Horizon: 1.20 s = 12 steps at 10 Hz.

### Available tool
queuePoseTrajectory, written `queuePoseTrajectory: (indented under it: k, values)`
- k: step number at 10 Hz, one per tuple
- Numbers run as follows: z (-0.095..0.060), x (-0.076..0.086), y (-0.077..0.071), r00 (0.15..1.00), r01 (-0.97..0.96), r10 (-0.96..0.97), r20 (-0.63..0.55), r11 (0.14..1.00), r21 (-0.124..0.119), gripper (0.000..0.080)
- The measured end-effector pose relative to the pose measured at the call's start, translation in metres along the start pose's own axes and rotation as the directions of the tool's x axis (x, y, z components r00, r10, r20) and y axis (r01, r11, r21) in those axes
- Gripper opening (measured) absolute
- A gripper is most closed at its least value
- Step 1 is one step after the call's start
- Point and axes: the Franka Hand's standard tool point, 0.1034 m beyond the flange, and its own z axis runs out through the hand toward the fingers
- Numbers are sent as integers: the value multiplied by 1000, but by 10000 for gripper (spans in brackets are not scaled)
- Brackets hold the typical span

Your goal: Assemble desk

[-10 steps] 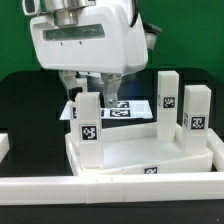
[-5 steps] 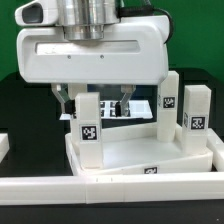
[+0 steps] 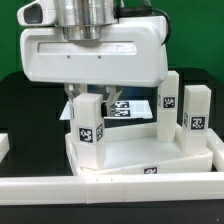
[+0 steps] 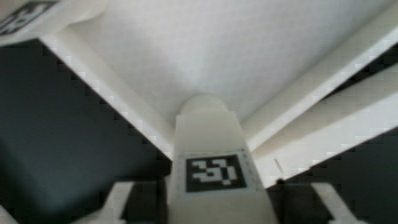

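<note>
Since the frame half a second back, the jaws have drawn in from wide apart to the sides of the near leg, and the arm head sits a little lower over it. In the exterior view the gripper now has its two fingers pressed against the top of that upright leg, so the jaws are clamped on it. The leg stands in the corner of the tabletop at the exterior view's left, its tag facing the camera.

The wrist view gives what the other cannot: looking down the leg from above, with its tag on the near face, the dark finger pads on either side of it, and the tabletop's rim and pale floor spreading beyond. The exterior view alone shows the rest: two more tagged legs standing upright at its right, in corners of the tabletop, and the marker board lying flat behind, partly hidden by the gripper.

The table is black. A green wall shows behind. A long white border bar runs across the front, and a short white block sits at the left edge. The big white arm head blocks most of the back of the scene.
</note>
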Motion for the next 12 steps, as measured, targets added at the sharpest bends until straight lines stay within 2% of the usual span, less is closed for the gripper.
queuePoseTrajectory:
  k: [3,4,5,6,7,9,11,12]
  values:
    - [0,0,-1,978,-206,206,0,978,1,287]
    - [1,1,-2,935,-354,354,8,935,7,287]
    - [0,4,-2,880,-475,475,16,880,14,287]
    - [0,5,-3,786,-618,616,41,786,33,287]
    - [0,6,-5,683,-731,728,60,681,42,287]
    - [2,6,-10,500,-865,863,65,496,70,287]
    - [1,6,-12,424,-905,903,71,419,68,288]
    - [2,6,-12,427,-904,902,71,423,67,347]
